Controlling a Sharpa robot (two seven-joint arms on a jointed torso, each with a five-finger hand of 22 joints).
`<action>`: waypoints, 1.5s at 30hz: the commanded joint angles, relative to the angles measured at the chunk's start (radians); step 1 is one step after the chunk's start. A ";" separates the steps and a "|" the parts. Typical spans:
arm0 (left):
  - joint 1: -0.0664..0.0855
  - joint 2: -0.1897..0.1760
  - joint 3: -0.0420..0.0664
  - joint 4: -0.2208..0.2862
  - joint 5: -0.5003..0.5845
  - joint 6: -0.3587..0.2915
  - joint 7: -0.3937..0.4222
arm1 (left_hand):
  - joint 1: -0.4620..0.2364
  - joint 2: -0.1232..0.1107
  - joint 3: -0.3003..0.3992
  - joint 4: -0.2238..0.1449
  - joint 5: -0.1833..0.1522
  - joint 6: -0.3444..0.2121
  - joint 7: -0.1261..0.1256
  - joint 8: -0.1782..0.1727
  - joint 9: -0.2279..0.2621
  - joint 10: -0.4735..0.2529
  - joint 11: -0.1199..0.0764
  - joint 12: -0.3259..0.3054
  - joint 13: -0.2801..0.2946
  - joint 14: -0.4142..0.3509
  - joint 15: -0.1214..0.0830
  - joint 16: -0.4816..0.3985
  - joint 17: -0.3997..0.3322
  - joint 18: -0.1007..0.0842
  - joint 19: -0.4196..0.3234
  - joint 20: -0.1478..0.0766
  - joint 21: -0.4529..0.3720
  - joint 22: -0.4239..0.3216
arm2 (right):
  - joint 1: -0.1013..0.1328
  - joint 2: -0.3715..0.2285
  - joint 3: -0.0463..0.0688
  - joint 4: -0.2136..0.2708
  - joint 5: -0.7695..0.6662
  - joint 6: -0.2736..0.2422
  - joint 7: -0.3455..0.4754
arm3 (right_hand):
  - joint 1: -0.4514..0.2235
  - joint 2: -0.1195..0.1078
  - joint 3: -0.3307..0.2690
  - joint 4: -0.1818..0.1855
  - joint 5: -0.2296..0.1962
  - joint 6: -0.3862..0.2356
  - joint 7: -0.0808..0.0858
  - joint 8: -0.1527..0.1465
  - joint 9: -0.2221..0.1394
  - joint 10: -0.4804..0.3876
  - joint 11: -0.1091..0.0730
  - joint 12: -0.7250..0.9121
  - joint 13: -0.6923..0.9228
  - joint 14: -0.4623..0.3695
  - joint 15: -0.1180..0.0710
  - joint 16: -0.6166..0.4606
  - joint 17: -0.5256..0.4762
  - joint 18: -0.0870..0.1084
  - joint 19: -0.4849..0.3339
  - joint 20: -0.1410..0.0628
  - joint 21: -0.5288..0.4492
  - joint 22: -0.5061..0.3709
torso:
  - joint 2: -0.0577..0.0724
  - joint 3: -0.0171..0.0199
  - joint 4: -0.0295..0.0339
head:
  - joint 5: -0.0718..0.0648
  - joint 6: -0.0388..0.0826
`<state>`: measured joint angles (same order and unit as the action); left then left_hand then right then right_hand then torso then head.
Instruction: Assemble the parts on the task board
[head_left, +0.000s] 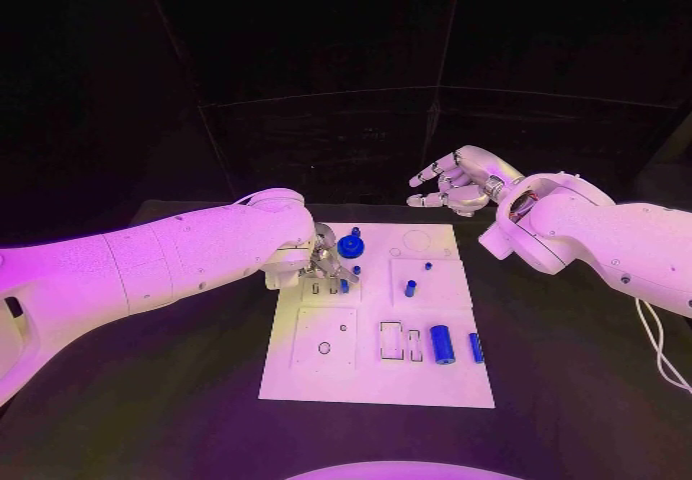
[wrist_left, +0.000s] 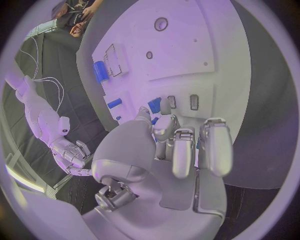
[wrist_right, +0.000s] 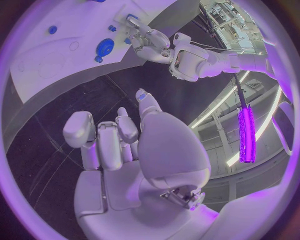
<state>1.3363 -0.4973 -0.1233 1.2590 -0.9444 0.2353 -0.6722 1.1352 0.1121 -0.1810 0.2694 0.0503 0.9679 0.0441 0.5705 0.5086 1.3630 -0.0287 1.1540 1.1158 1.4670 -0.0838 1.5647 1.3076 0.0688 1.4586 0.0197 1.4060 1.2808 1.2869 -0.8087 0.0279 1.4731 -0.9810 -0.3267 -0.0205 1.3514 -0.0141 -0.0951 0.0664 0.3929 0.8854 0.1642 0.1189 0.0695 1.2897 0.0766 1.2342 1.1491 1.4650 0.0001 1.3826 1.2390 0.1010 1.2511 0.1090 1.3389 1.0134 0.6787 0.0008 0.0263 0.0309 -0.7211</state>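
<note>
- the white rectangular task board (head_left: 378, 385) lies flat in the middle of the black table (head_left: 144, 420), long axis running away from the robot
- a stubby blue cylinder part (head_left: 441, 345) lies on its side in the near right area of the board, long axis pointing away from the robot, with a thinner blue pin (head_left: 476, 347) just beside it lying the same way
- two small blue pegs (head_left: 410, 288) sit further up the board around the middle, and a round blue disc part (head_left: 351, 246) with a knob sits near the far edge
- the left hand (head_left: 320, 268) is down over the far left part of the board, just beside the disc; fingers are curled in over some slots there, and something small and blue (wrist_left: 154, 104) shows at the fingertips, but can't tell if it's actually pinched
- the left arm (head_left: 144, 265) covers the board's far left corner
- the right hand (head_left: 454, 182) hovers off the board beyond its far right corner, fingers loosely bent and apart, holding nothing
</note>
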 joint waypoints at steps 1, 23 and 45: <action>0.001 0.003 0.000 0.000 -0.008 0.004 0.002 | 0.012 0.004 0.003 -0.007 0.000 -0.009 -0.003 0.006 0.003 -0.005 -0.002 0.004 0.000 0.104 -0.008 0.006 0.263 -0.012 0.012 -0.002 0.005 0.001 | 0.002 0.003 0.001 -0.002 -0.004 0.009 0.001 | 0.009 0.001 -0.007 0.001 0.003 0.002 -0.003 0.004 -0.001 -0.001 -0.005 -0.006 -0.001 0.038 -0.005 -0.003 -0.001 0.011 -0.004 -0.005 -0.004 -0.001 | 0.000 0.0000 0.0005 | 0.000 -0.002; 0.001 0.010 0.000 -0.006 -0.008 0.025 0.011 | 0.160 0.039 0.136 -0.133 0.001 -0.049 -0.008 0.023 0.041 -0.011 -0.007 -0.001 -0.004 0.104 -0.012 0.006 0.263 -0.012 0.010 -0.005 0.001 0.000 | 0.002 0.010 0.001 -0.008 -0.005 0.018 -0.003 | 0.012 0.005 -0.008 0.002 0.014 0.004 -0.004 0.006 -0.001 -0.001 -0.005 -0.006 -0.002 0.038 -0.006 -0.004 -0.001 0.011 -0.005 -0.005 -0.006 -0.003 | 0.000 0.0002 -0.0007 | -0.001 -0.008; 0.001 -0.075 -0.001 0.092 -0.009 -0.116 0.086 | 0.032 -0.127 0.790 -0.284 0.070 -0.070 0.004 0.032 0.083 -0.011 -0.001 -0.018 -0.025 0.104 -0.003 0.006 0.263 -0.009 0.009 -0.001 -0.009 -0.001 | 0.002 0.011 0.001 -0.023 -0.005 0.018 -0.001 | 0.014 0.008 -0.013 0.004 0.030 0.005 -0.004 0.009 0.000 -0.014 -0.006 -0.021 -0.020 0.032 -0.006 -0.020 -0.026 0.019 -0.027 -0.006 -0.024 -0.043 | 0.000 -0.0002 0.0033 | -0.006 -0.013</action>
<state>1.3358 -0.5667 -0.1239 1.3406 -0.9454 0.1821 -0.6195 1.1776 -0.0109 0.4419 0.1366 0.1249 0.8983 0.0469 0.5987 0.5882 1.3449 -0.0318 1.1376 1.0919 1.4669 -0.0910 1.5647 1.3075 0.0690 1.4621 0.0162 1.4019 1.2790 1.2868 -0.7977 0.0278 1.4530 -0.9842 -0.3109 -0.0264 1.3566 -0.0089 -0.1027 0.0720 0.4183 0.8854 0.1642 0.1230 0.0693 1.2852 0.0722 1.2193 1.1346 1.4650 0.0001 1.3687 1.2211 0.1009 1.2331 0.1028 1.3204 0.9826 0.6785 0.0008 0.0298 0.0239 -0.7329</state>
